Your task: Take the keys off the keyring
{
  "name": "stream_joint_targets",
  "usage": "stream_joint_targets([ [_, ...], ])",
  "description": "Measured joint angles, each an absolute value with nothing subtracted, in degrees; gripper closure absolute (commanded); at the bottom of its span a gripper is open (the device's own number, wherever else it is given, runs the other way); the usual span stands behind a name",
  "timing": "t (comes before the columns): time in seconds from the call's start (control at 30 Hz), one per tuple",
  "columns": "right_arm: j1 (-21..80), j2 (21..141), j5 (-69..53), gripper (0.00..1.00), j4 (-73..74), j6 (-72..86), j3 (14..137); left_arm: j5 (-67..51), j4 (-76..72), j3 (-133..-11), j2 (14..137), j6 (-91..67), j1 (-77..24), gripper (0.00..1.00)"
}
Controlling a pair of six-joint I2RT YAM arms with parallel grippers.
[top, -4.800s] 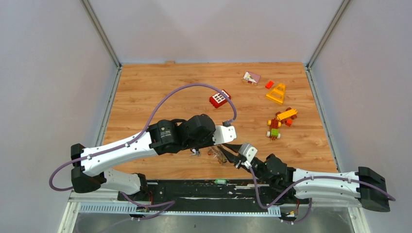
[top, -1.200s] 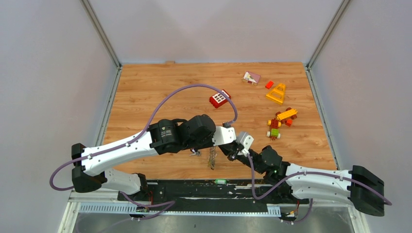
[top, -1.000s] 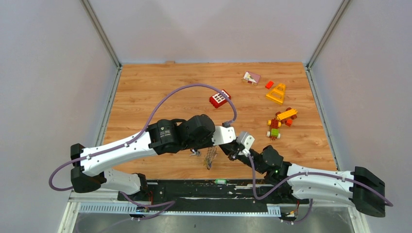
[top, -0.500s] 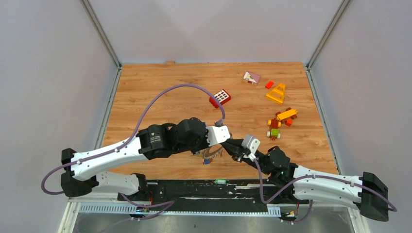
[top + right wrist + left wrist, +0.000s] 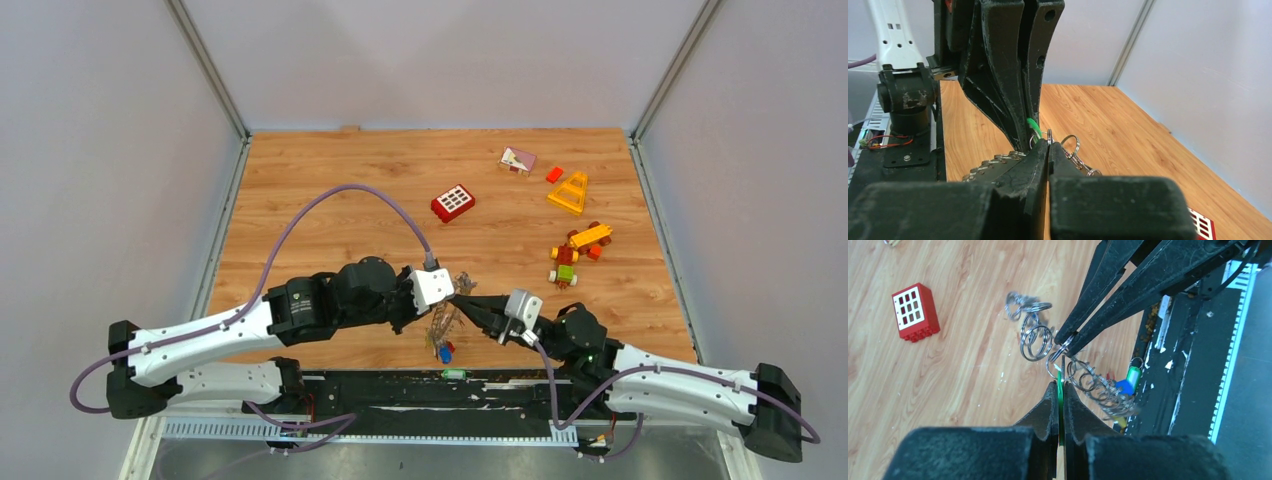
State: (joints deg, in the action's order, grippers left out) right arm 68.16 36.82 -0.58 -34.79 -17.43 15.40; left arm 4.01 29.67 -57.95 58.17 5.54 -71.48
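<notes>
Green sliver (image 5: pixel 1059 390) between left jaws, wrist-only.

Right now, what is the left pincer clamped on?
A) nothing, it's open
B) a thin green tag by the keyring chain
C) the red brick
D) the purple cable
B: the left wrist view shows the left pincer shut on the green tag, beside the right pincer's tips on the keyring chain.
</notes>
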Motion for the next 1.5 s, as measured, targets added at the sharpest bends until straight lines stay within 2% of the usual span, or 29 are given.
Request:
stream_joint_targets([
  [0.07,68.16,36.10,-1.72,1.00,-34.37,-17.65,15.38,3.03,28.18,-56.90,56.93,5.39,-71.48,0.96],
  [0.13,68.16,35.27,-2.92,1.00,-34.00,-17.80,15.38,2.31,27.07,-56.23,56.05,5.41,-71.48,0.89],
  [0.27,68.16,33.32,-5.17,1.00,-33.21,-18.35,15.31,1.04,25.26,-54.63,54.57,5.76,-71.48,0.64],
  [0.37,68.16,31.77,-6.63,1.00,-32.38,-18.76,15.25,0.01,24.12,-53.23,53.30,6.28,-71.48,0.51],
  [0.43,68.16,30.55,-7.33,1.00,-31.68,-19.18,15.25,-0.64,23.18,-52.12,51.90,6.70,-71.48,0.45],
  [0.5,68.16,29.28,-7.92,1.00,-30.70,-19.46,15.25,-1.34,22.04,-50.85,50.11,7.01,-71.48,0.45],
  [0.67,68.16,26.57,-9.41,1.00,-28.75,-19.88,15.25,-4.64,16.95,-46.85,44.25,7.42,-71.48,0.51],
  [0.87,68.16,25.56,-9.89,1.00,-27.68,-19.68,15.25,-11.49,7.29,-41.54,39.55,7.03,-71.48,0.73],
  [1.23,68.16,26.94,-9.52,1.00,-25.54,-18.28,15.46,-22.92,-1.19,-40.56,46.09,6.28,-71.48,0.98],
  [1.5,68.16,24.86,-10.22,1.00,-25.08,-18.31,15.46,-20.60,-0.89,-40.58,46.74,6.52,-71.48,1.00],
])
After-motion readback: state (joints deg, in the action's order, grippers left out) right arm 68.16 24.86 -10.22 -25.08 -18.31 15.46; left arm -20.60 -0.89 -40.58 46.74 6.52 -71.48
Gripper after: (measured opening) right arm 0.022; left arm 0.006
